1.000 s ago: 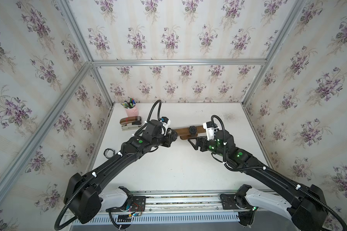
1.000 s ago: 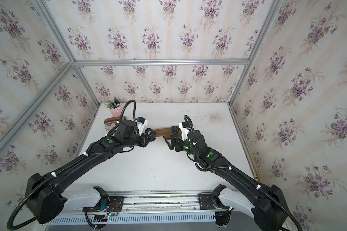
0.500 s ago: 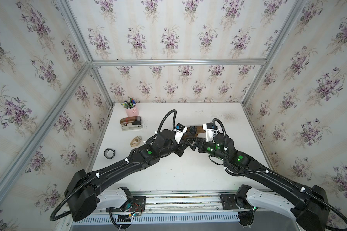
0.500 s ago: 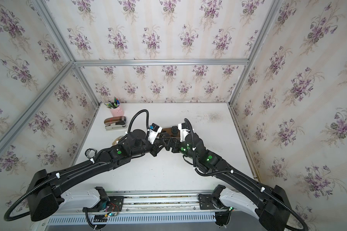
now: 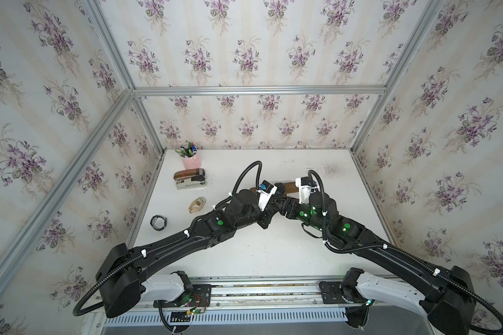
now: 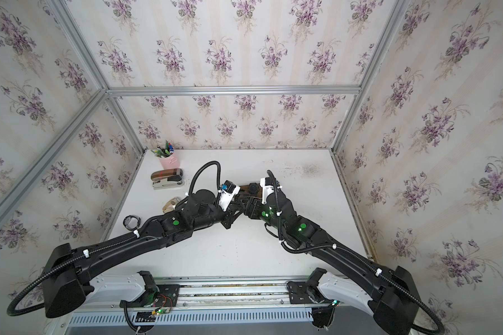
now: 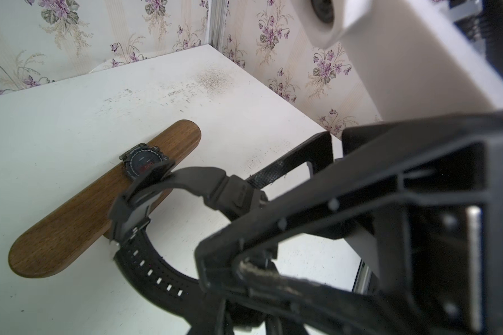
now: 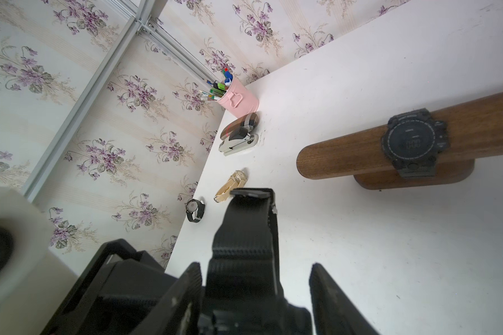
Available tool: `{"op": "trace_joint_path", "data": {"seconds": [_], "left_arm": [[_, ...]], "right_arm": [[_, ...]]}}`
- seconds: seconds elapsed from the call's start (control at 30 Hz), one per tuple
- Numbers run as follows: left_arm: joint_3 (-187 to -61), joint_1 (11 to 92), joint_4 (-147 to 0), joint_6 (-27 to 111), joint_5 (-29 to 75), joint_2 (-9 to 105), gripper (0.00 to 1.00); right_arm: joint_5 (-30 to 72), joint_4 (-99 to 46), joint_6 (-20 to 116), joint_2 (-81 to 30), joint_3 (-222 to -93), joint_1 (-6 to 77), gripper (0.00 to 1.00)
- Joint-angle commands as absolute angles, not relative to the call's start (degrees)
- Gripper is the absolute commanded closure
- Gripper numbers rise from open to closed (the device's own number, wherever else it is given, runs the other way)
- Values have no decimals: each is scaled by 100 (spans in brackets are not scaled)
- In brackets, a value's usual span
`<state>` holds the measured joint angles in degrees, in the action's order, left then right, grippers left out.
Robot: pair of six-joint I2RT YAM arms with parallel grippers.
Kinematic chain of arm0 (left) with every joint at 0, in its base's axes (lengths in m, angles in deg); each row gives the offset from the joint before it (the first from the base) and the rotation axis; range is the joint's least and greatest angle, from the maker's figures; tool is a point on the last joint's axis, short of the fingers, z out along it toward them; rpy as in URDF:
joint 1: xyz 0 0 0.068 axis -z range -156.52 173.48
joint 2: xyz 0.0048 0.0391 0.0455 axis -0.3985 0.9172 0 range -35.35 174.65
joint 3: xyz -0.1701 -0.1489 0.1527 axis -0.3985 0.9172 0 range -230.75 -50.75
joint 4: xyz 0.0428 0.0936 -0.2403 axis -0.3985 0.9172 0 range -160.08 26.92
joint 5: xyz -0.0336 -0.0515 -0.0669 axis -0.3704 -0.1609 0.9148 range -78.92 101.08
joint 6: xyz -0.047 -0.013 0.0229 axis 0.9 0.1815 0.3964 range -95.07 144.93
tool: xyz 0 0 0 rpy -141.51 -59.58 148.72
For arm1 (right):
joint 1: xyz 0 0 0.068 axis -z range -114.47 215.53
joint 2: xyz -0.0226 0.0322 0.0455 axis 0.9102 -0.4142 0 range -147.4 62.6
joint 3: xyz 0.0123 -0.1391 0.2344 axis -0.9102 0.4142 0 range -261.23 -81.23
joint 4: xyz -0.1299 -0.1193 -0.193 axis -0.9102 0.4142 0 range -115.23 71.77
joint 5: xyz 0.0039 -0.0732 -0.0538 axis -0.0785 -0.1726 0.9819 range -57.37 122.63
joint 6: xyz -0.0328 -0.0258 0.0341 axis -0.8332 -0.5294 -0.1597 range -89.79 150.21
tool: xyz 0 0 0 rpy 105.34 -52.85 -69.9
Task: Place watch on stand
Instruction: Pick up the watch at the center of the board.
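Hard to see: in both top views the wrist cameras and cable loops cover the spot where the left gripper (image 5: 273, 204) and right gripper (image 5: 288, 203) meet nose to nose. Only a short piece of the stand (image 5: 289, 187) shows behind them. In the right wrist view the stand's far end is cut off and its oval foot lies half under the bar.

Left wrist view: the perforated-strap black watch (image 7: 154, 275) is held in the air just in front of the stand, its strap curved in a loop. The lower end runs into the left gripper, whose jaws are narrow and pinched on it. I cannot make out which part is the case. The right gripper's blurred frame crowds the buckle end; whether it grips, I cannot tell.

Right wrist view: the held watch's black textured strap (image 8: 244, 232) stands mid-frame and hides part of the gold-tone watch (image 8: 235, 178).

Stand: behind table centre, bar level. A black digital watch (image 7: 144, 166) is wrapped round the bar, face up.

Around, well apart toward the left wall: pink pen cup (image 5: 190, 161), plaid-topped stapler (image 5: 190, 179) and small black watch (image 5: 158, 222).

Surface: white table (image 5: 244, 255), scuffed, with a grey smudge (image 5: 333, 168) toward the back right. The walls have purple floral wallpaper between aluminium frame rails.
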<state>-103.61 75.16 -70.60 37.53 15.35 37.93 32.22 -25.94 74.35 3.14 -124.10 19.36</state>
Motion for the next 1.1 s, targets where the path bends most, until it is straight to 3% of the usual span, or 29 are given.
{"op": "trace_joint_path", "data": {"seconds": [0.0, 0.17, 0.4, 0.83, 1.07], "left_arm": [[-10393, 7525, -7223, 3635, 1480, 3781, 91], [-10381, 7525, -7220, 3652, 1433, 3762, 85], [-10467, 7525, -7115, 3704, 1433, 3868, 72], [-10349, 7515, -7006, 3891, 1109, 3810, 36], [-10211, 7464, -7021, 4034, 860, 3598, 25]], "right_arm": [[3344, -2445, 7329, 214, -12497, 1922, 54], [3348, -2374, 7224, 117, -12547, 1922, 71], [3401, -2375, 7178, 106, -12557, 1918, 85], [3544, -2340, 7248, 132, -12448, 2049, 89], [3477, -2303, 7165, 206, -12403, 2297, 89]]}}
